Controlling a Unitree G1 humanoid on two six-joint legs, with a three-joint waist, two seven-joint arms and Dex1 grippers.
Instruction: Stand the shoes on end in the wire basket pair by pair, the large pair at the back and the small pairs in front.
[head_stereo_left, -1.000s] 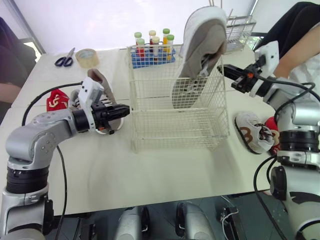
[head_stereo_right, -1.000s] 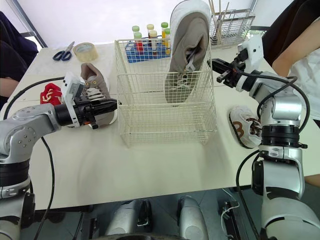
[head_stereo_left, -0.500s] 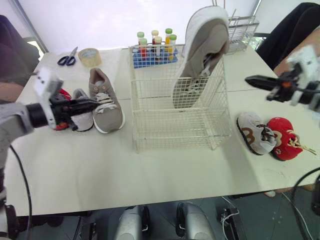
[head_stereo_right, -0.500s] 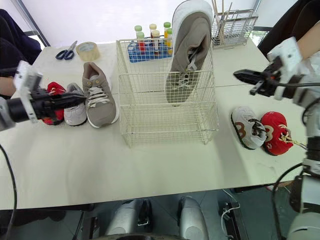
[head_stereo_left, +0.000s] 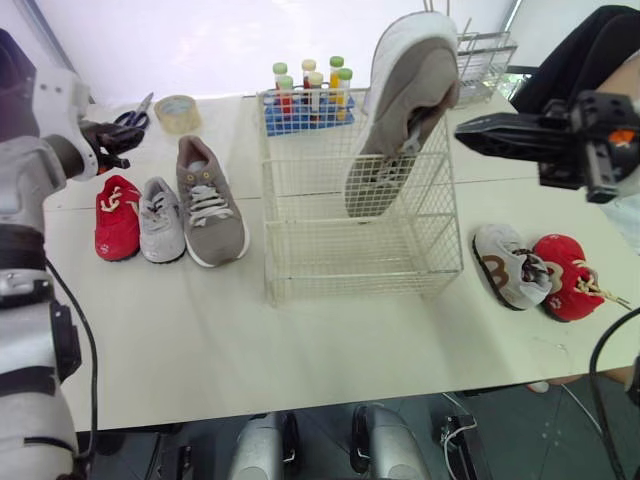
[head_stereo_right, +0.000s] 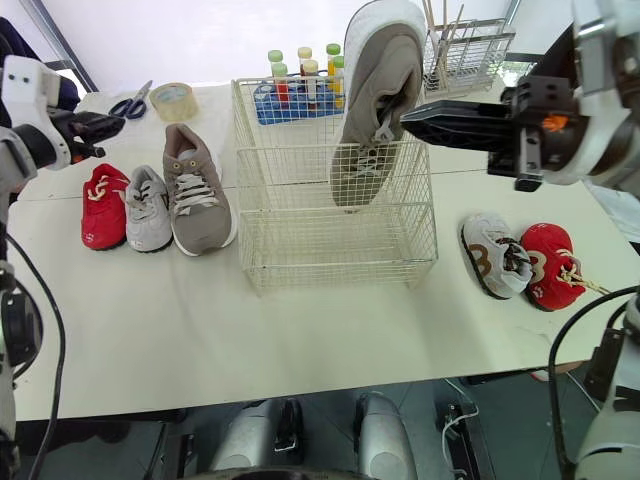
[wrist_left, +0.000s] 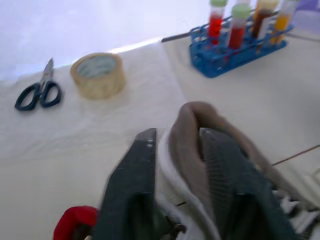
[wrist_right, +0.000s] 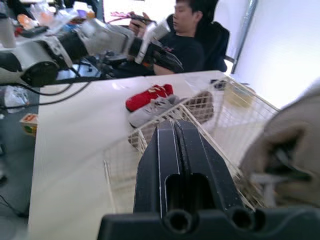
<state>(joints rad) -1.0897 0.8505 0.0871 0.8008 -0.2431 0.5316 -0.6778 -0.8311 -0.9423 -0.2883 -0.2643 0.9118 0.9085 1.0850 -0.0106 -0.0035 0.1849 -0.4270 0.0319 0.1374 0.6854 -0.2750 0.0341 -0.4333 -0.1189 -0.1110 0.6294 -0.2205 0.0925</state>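
L gripper (head_stereo_right: 112, 123) hangs open & empty in air by scissors (head_stereo_right: 128, 103), R gripper (head_stereo_left: 470, 130) pinched closed on nothing, tip near large shoe (head_stereo_left: 405, 100) upended in wire basket (head_stereo_left: 360, 250).

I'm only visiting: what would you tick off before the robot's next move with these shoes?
1. Large grey shoe standing on end in the wire basket: ok.
2. Second large grey shoe in the basket: not ok, it lies on the table beside it.
3. Left claw open and empty: ok.
4. Right claw free to grasp: not ok, shut, holding nothing.
5. Small shoes in the basket: not ok; small red shoe and small grey shoe lie to its left, small white shoe and second red shoe to its right.
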